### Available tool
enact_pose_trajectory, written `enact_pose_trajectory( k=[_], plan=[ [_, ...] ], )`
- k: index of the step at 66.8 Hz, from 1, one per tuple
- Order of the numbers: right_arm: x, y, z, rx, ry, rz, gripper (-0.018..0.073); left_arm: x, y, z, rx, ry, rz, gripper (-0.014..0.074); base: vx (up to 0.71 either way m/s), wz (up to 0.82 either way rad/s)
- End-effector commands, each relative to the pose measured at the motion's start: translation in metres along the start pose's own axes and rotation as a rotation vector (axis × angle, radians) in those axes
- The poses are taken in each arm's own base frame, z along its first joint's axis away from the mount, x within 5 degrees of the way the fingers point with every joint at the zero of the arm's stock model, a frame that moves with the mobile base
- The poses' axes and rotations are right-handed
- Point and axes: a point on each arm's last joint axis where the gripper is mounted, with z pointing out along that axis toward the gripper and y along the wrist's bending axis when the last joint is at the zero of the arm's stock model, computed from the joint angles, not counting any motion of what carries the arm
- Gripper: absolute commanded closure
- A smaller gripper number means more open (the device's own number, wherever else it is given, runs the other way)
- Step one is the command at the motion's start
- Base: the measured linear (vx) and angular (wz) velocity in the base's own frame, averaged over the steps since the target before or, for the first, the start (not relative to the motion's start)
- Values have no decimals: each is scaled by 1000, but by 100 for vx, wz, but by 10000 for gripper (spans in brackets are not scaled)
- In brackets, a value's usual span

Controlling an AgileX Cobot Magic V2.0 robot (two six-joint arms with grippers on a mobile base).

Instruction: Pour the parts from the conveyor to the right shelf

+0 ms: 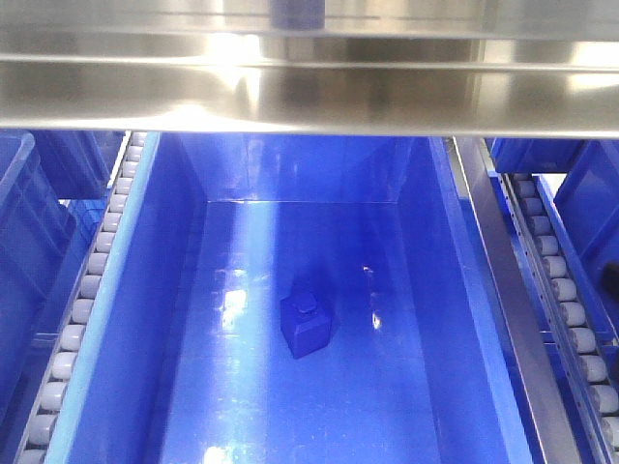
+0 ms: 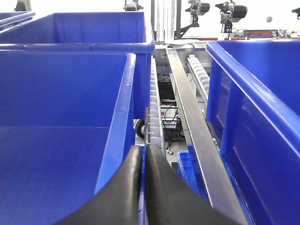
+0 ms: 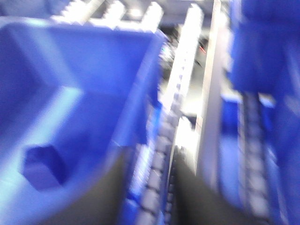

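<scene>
One of the parts, a blue block (image 1: 308,327) with a round knob, lies on the floor of a deep blue bin (image 1: 445,251). The bin stands on the right shelf (image 1: 309,92), under its steel beam. The right wrist view is blurred and shows the block (image 3: 42,166) low in that bin. My right gripper (image 3: 150,187) is open just outside the bin's right wall, with white rollers between its fingers. My left gripper (image 2: 143,154) is shut, with only a thin blue sliver in the slit, beside a bin's wall (image 2: 117,140). The conveyor is out of view.
Roller rails (image 1: 87,290) (image 1: 566,290) flank the bin, with a steel rail (image 1: 503,290) on its right. Other blue bins stand at left (image 1: 29,242) and right (image 1: 590,203). The left wrist view shows a steel rail (image 2: 187,117) between two bins (image 2: 56,117) (image 2: 253,103).
</scene>
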Motion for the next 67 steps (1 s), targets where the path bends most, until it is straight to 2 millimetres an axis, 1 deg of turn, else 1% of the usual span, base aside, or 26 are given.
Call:
enact_pose_trajectory(
  k=[1, 40, 46, 53, 59, 67],
  plan=[
    [-15, 5, -3, -56, -107, -30, 573, -13, -1, -2, 9, -97, -14, 603, 0, 0],
    [-15, 5, -3, -56, -106, -26, 568, -13, -1, -2, 9, -97, -14, 603, 0, 0],
    [-10, 5, 0, -46, -102, -57, 568, -13, -1, -2, 9, -97, -14, 603, 0, 0],
    [-7, 1, 3, -27, -161, -39, 568, -13, -1, -2, 9, -97, -14, 603, 0, 0],
    [-2, -3, 2, -33, -274, 1, 568, -13, -1, -2, 9, -97, -14, 603, 0, 0],
    [18, -10, -1, 12, -428, 6, 568, -13, -1, -2, 9, -97, -14, 603, 0, 0]
  ],
)
